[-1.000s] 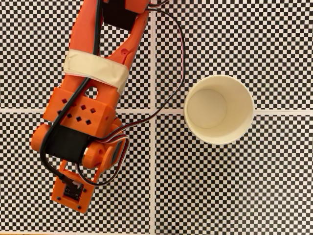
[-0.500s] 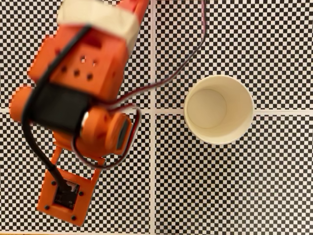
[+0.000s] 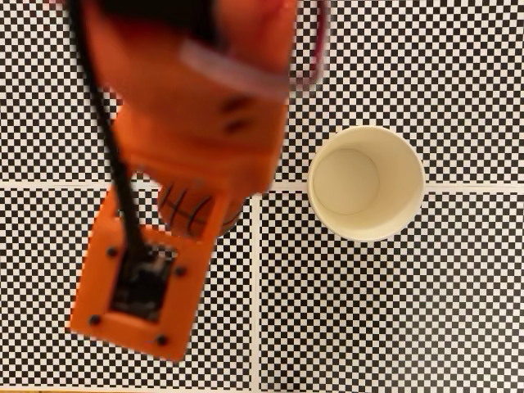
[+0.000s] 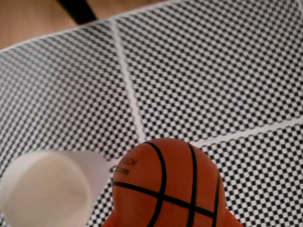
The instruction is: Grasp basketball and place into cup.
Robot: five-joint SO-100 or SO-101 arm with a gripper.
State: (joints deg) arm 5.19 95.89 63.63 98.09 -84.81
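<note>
The basketball (image 4: pixel 165 182), orange with black seams, sits low in the wrist view with orange jaw tips showing at both its lower sides. My gripper (image 4: pixel 168 222) is shut on it, and the checkered mat lies well beyond. In the fixed view the basketball (image 3: pixel 193 210) peeks out from under the blurred orange arm (image 3: pixel 196 106), left of the cup (image 3: pixel 367 182). The cream-white cup stands upright and holds nothing. In the wrist view the cup (image 4: pixel 45 191) lies at the lower left, beside the ball.
A black-and-white checkered mat (image 3: pixel 393 311) with white dividing lines covers the table. The arm's wrist camera block (image 3: pixel 139 282) hangs over the lower left of the fixed view. A bare wooden strip (image 4: pixel 33 19) runs beyond the mat's far edge.
The arm has risen toward the fixed camera and shifted right, growing large and blurred. The basketball now shows beneath it. The cup has not moved.
</note>
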